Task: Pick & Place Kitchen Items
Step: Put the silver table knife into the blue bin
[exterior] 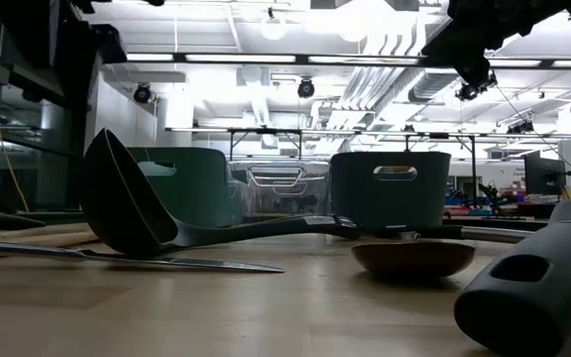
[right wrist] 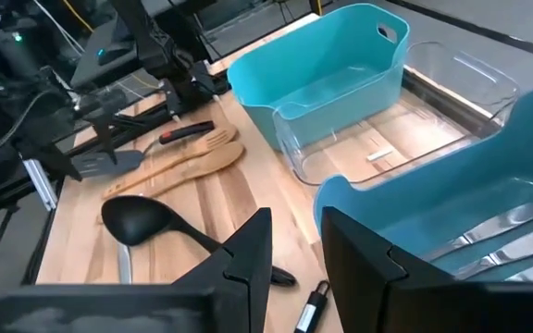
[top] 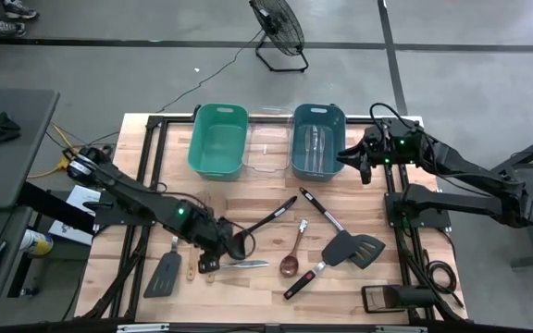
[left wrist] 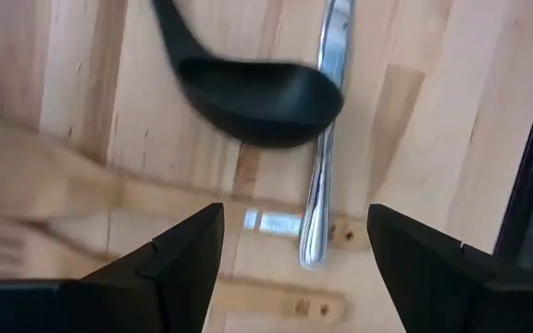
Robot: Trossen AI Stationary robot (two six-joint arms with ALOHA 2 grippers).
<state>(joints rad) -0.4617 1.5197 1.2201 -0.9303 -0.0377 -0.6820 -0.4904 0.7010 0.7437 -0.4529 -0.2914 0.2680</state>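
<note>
Hovering low over the pale wooden table (top: 257, 291), the left gripper (top: 222, 242) has its two dark fingers (left wrist: 188, 254) spread wide, with nothing between them. Just ahead of those fingers lies the bowl of the black ladle (top: 259, 228), its handle running away toward the middle of the table; a slim silver utensil (left wrist: 320, 176) lies on the planks beside that bowl, passing under its edge. To one side of the same gripper are a black spatula (top: 165, 273) and the pale wooden spoons (right wrist: 179, 159).

The right gripper (top: 352, 159) hangs above the near end of the blue bin (top: 317, 139), its fingers set close together with a narrow gap and holding nothing. Silver cutlery (right wrist: 507, 227) lies inside that bin. Beyond it, away from this gripper, stand the clear bin (top: 268, 148) and then the green bin (top: 218, 139). Nearer the table's front edge from this gripper lie a wooden spoon (top: 292, 254), a wide black slotted spatula (top: 354, 248) and a red-handled utensil (top: 302, 282).

The table is made of light wood planks in a black frame and stands on a grey concrete floor (top: 452, 74). A floor fan (top: 280, 32) stands behind the table, and a dark desk (top: 3, 139) sits off the left arm's side. The low view shows a bright workshop with strip lights (exterior: 266, 58) and ducting overhead.
</note>
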